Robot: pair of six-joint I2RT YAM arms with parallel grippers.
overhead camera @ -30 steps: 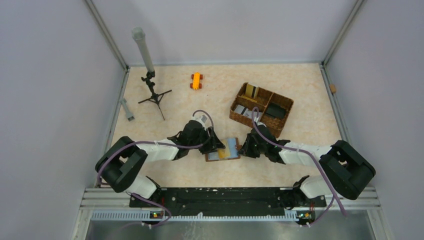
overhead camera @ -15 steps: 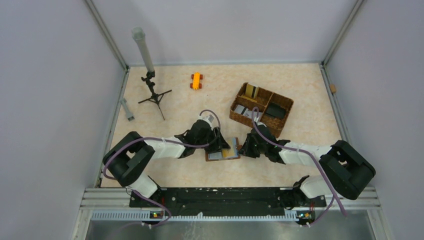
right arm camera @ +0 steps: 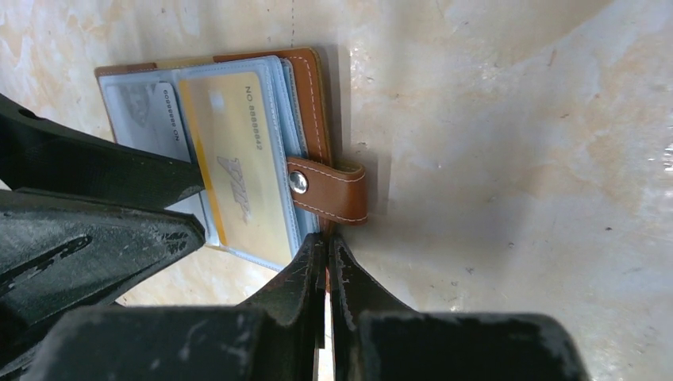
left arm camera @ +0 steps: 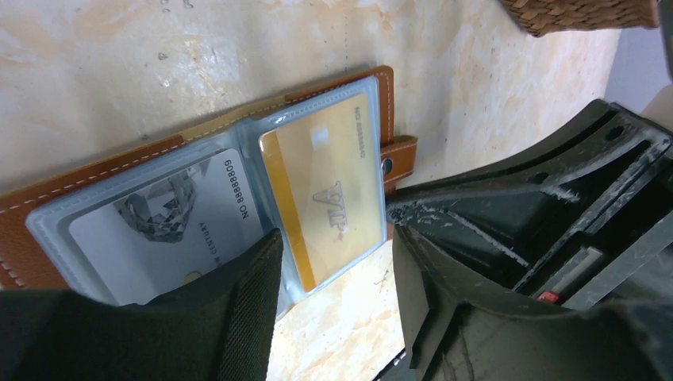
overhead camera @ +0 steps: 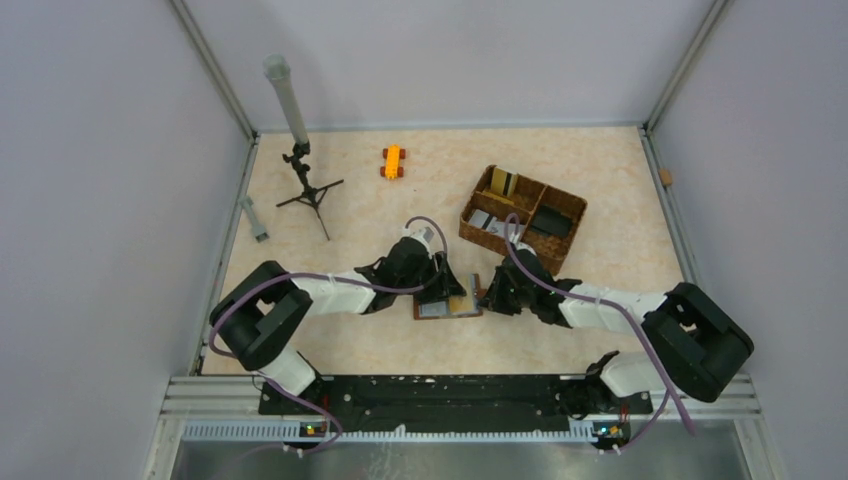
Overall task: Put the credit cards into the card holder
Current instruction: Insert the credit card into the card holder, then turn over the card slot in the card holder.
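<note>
The brown leather card holder (overhead camera: 447, 306) lies open on the table between my two grippers. In the left wrist view its clear pockets hold a silver-grey card (left arm camera: 159, 218) and a gold card (left arm camera: 325, 198). My left gripper (left arm camera: 333, 309) is open over the holder's middle, one finger (left arm camera: 206, 317) above the silver card's pocket. My right gripper (right arm camera: 328, 248) is shut on the holder's right edge, just below the snap tab (right arm camera: 329, 189). More cards lie in the woven basket: a gold and black one (overhead camera: 503, 182), a silver one (overhead camera: 480, 220) and a black one (overhead camera: 548, 222).
The brown woven basket (overhead camera: 571, 204) stands behind the right gripper; its corner shows in the left wrist view (left arm camera: 579, 12). An orange toy car (overhead camera: 393, 161), a small tripod (overhead camera: 308, 190) with a grey tube (overhead camera: 285, 95) and a small grey piece (overhead camera: 255, 218) are at the back left.
My left gripper has moved right, over the card holder, and covers more of it. The right gripper has stayed at the holder's right edge.
</note>
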